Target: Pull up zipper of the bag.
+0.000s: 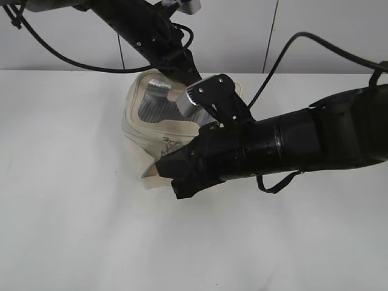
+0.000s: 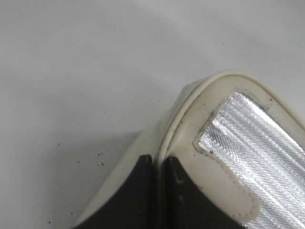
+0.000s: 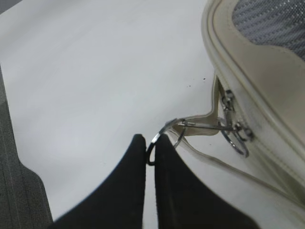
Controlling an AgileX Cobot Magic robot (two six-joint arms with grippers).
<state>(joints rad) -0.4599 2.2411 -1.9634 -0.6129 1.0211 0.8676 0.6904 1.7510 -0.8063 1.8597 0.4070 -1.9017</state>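
White counter [image 1: 73,212], matte, a few dark specks on it. Pale grey wall [image 1: 60,30] behind, two dark vertical seams.

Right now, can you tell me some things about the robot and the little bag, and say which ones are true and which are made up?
1. The right pincer pinches a silver ring of the zipper. True.
2. The left pincer is wide open above the table. False: it is shut on the rim of the bag.
3. The bag's lid has a shiny grey mesh window. True.
4. The bag is bright red. False: it is cream.
5. A second silver ring hangs free by the bag's side. True.
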